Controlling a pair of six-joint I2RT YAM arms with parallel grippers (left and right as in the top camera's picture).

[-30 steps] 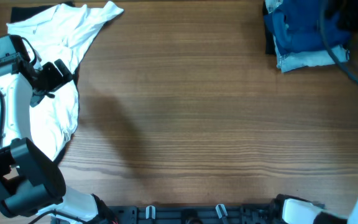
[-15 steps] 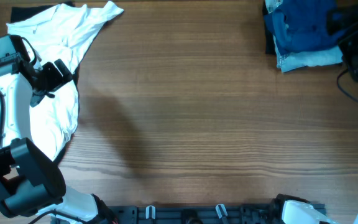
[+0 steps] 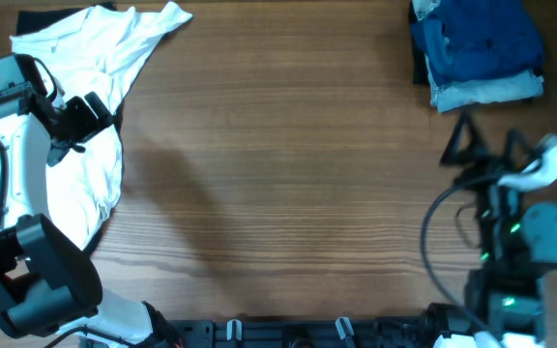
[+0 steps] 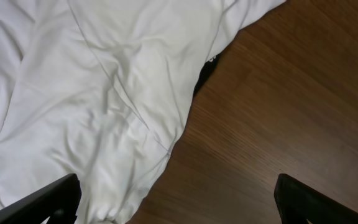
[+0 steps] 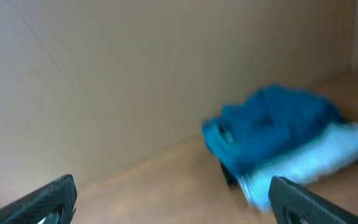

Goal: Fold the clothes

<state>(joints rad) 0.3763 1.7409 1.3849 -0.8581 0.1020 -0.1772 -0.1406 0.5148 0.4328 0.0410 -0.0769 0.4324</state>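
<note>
A crumpled white shirt (image 3: 95, 116) lies at the table's far left and fills the left of the left wrist view (image 4: 86, 93). A dark garment (image 3: 35, 19) shows under its top corner. My left gripper (image 3: 80, 121) is open above the shirt's right edge, holding nothing. A folded stack of blue clothes (image 3: 479, 43) sits at the far right corner and shows blurred in the right wrist view (image 5: 278, 137). My right gripper (image 3: 486, 145) is open and empty, below that stack and apart from it.
The wooden table (image 3: 298, 164) spans the middle between the two piles. A black rail with clips (image 3: 288, 331) runs along the front edge. The right arm's base and cable (image 3: 511, 261) stand at the front right.
My right arm has drawn back from over the blue stack toward the front right, leaving the stack on the table. The left arm and white shirt have not moved.
</note>
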